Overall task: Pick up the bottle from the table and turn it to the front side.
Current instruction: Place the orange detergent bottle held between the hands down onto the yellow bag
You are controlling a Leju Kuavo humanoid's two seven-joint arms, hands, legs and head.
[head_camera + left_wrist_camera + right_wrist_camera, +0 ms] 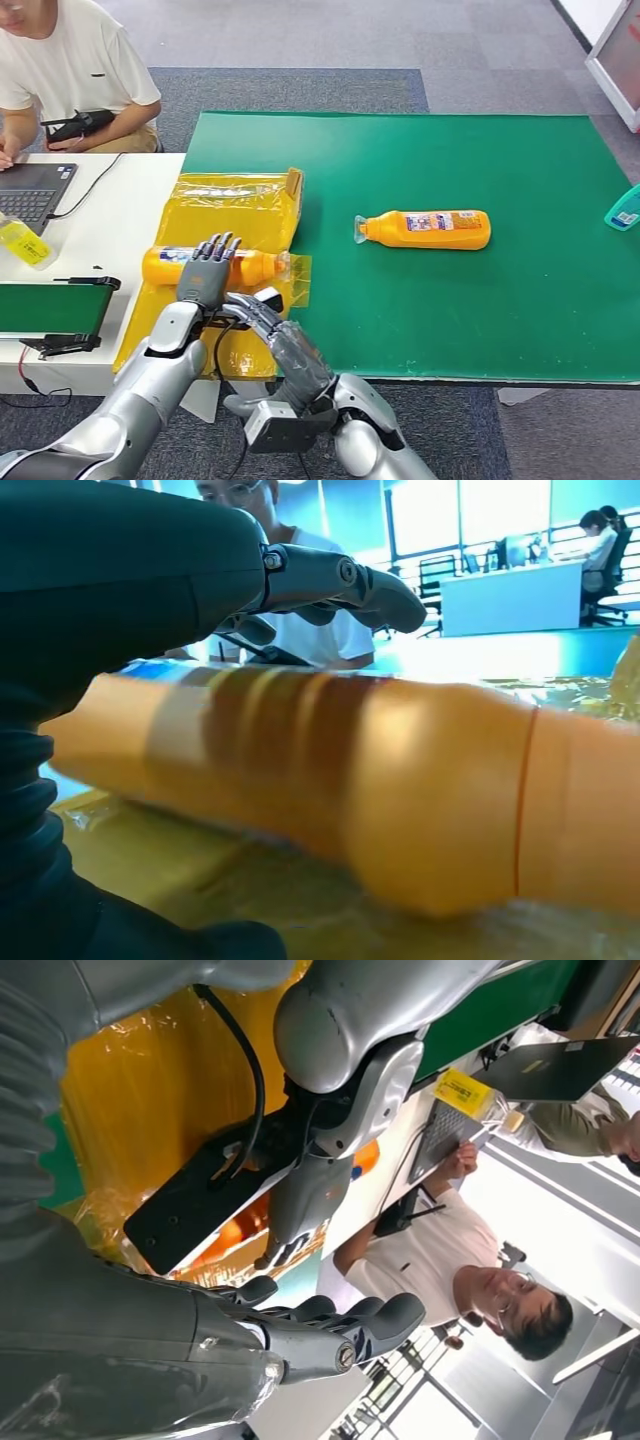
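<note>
An orange bottle (256,267) lies on its side on a yellow plastic bag (226,210), cap toward the green mat. My left hand (207,268) hovers over its body with fingers stretched out straight. In the left wrist view the bottle (423,800) lies between the extended fingers (340,580) and the thumb, and no grip is closed on it. My right hand (259,313) reaches across just below my left wrist, fingers (340,1325) straight and holding nothing. A second orange bottle (426,229) lies on the green mat (490,320), label up, cap to the left.
A white table (128,200) at the left carries a laptop (34,190), a clear bottle with a yellow label (26,243) and a small green belt unit (53,305). A person in a white shirt (68,70) sits behind it. A teal object (625,210) lies at the mat's right edge.
</note>
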